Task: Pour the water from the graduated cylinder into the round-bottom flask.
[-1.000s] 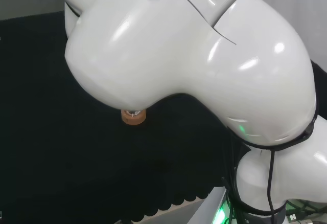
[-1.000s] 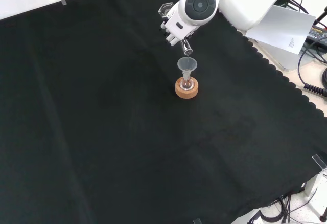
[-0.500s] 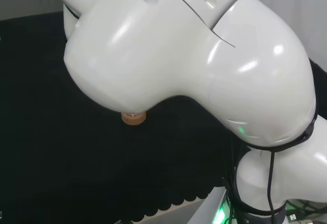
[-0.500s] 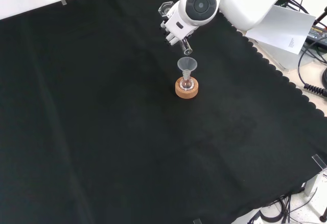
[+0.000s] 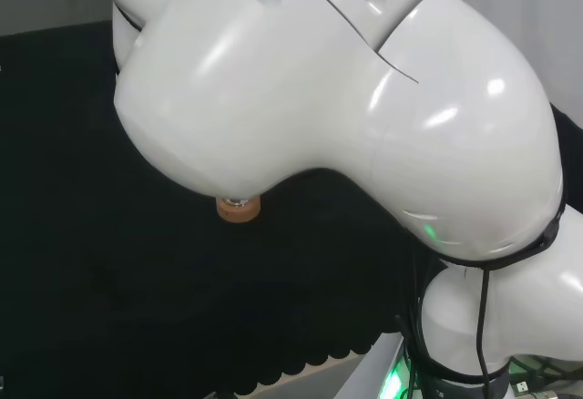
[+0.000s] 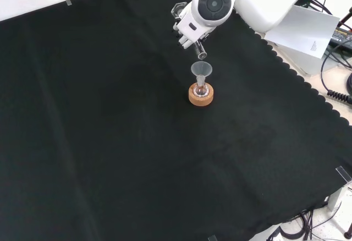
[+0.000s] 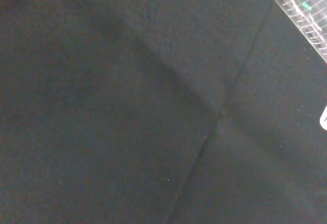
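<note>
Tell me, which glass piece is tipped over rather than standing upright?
The graduated cylinder, tilted above the funnel; funnel and round-bottom flask stand upright on the cork ring.

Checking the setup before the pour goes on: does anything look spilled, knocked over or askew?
Nothing stands out. The flask sits upright in its cork ring with the funnel in its neck, the tilted cylinder mouth is just above the funnel, and no wet patch shows on the cloth.
</note>
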You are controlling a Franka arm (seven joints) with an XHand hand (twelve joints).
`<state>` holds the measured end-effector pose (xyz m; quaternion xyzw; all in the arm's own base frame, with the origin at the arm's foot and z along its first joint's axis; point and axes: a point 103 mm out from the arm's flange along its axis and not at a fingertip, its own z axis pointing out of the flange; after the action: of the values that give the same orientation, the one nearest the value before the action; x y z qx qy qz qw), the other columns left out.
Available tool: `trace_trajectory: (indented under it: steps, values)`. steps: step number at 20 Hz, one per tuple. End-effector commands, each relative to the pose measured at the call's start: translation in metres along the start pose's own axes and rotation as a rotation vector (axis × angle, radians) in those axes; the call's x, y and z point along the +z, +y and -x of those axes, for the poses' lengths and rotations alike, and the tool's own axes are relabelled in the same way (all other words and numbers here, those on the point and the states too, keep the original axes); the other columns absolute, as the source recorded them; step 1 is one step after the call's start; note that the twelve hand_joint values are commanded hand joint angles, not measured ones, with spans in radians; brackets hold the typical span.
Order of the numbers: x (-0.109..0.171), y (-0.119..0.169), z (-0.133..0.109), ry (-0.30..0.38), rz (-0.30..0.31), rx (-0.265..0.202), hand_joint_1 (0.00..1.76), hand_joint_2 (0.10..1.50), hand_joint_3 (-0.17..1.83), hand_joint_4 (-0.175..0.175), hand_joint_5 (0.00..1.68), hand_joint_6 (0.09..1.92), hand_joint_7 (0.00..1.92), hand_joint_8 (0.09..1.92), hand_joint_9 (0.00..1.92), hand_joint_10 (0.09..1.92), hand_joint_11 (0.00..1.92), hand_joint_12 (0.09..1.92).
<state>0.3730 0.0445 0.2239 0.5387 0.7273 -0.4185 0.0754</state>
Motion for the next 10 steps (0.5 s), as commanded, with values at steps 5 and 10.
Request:
trace_trajectory:
  steps: [5,10]
  values:
    - [0.008,-0.001,0.008,0.203,0.038,-0.027,1.27,1.09,0.00,-0.175,1.02,0.94,1.05,0.92,1.45,0.09,1.26,0.74]
    - [0.013,-0.006,0.020,0.355,0.091,-0.045,1.27,1.09,0.00,-0.175,1.02,0.94,1.05,0.93,1.45,0.09,1.26,0.73]
